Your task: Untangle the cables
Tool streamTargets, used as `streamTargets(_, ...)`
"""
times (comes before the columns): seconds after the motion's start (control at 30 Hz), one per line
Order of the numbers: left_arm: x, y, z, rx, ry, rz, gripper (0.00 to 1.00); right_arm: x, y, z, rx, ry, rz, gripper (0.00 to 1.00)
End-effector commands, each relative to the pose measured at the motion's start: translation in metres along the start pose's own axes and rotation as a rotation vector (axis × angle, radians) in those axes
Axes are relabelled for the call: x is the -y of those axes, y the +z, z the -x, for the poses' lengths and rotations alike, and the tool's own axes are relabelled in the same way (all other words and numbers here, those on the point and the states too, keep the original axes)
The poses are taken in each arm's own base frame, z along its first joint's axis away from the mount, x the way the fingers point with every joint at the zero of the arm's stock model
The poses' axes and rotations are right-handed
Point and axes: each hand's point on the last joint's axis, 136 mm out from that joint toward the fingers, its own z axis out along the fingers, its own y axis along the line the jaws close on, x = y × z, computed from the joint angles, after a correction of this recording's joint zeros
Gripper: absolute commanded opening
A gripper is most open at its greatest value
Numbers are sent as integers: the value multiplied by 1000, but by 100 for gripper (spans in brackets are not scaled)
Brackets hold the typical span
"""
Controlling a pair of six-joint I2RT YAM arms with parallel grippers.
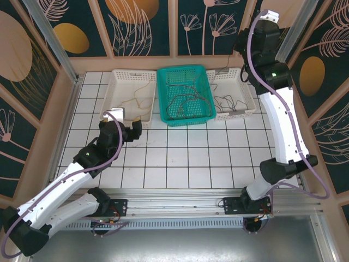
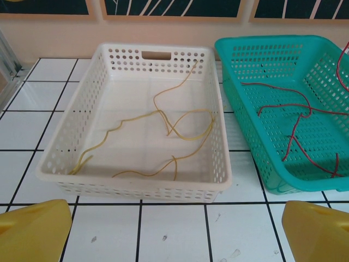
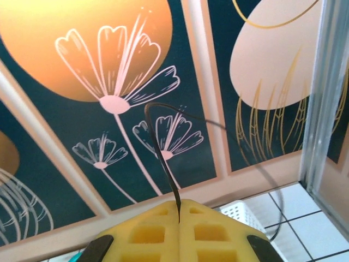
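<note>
Cables sit sorted by colour: yellow cables (image 2: 173, 126) in the white basket (image 2: 131, 188), red cables (image 2: 297, 130) in the teal basket (image 2: 256, 54). The right gripper (image 3: 179, 210) has its jaws clamped on a black cable (image 3: 161, 147), held high (likely to draw it free). The left gripper (image 2: 174, 232) hovers over the worktop (image 2: 54, 87), jaws wide apart.

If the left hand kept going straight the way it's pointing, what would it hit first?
Likely the far wall of the white perforated plastic basket holding thin yellow cables, or the back wall just behind it; depth unclear.
</note>
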Motion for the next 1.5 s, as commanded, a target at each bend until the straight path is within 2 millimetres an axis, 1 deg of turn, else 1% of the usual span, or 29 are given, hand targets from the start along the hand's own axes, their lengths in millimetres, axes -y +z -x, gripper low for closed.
streamTargets(0.0,0,-2,9,14,3,1,99,10,4,29,105,-1,-65,0)
streamTargets(0.13,0,-3,9,16,3,1,99,23,23,14,73,10,-90,0)
streamTargets(0.23,0,-2,8,12,6,-2,99,38,42,-12,26,-21,-144,0)
streamTargets(0.3,1,-3,9,15,5,-5,99,46,51,-38,-22,-23,-162,0)
streamTargets(0.37,0,-3,10,17,2,-4,99,55,59,-70,-64,-19,-174,0)
streamTargets(0.47,1,-3,9,17,2,-6,99,71,67,-114,-126,-4,-192,0)
streamTargets(0.53,1,-3,9,16,3,-10,99,78,71,-139,-165,-5,-200,0)
streamTargets(0.67,2,-2,9,12,7,-12,99,86,76,-175,-221,-11,-212,0)
streamTargets(0.73,2,-2,9,12,6,-12,99,85,79,-192,-263,-9,-197,0)
streamTargets(0.87,1,-3,10,16,5,-8,98,78,89,-237,-379,2,-147,0)
streamTargets(0.97,1,-4,10,17,4,-8,98,80,97,-268,-454,-2,-147,0)
streamTargets(1.1,1,-3,9,13,6,-11,98,90,113,-306,-557,9,-170,0)
streamTargets(1.23,2,-3,9,11,5,-14,99,98,124,-331,-637,7,-192,0)
streamTargets(1.33,2,-3,8,10,7,-18,99,97,124,-337,-663,16,-181,0)
streamTargets(1.37,2,-3,8,9,7,-17,98,95,123,-336,-659,23,-166,5)
streamTargets(1.4,3,-3,8,8,8,-19,98,92,121,-332,-650,25,-150,18)
streamTargets(1.47,3,-3,8,8,8,-19,99,89,116,-322,-634,30,-137,37)
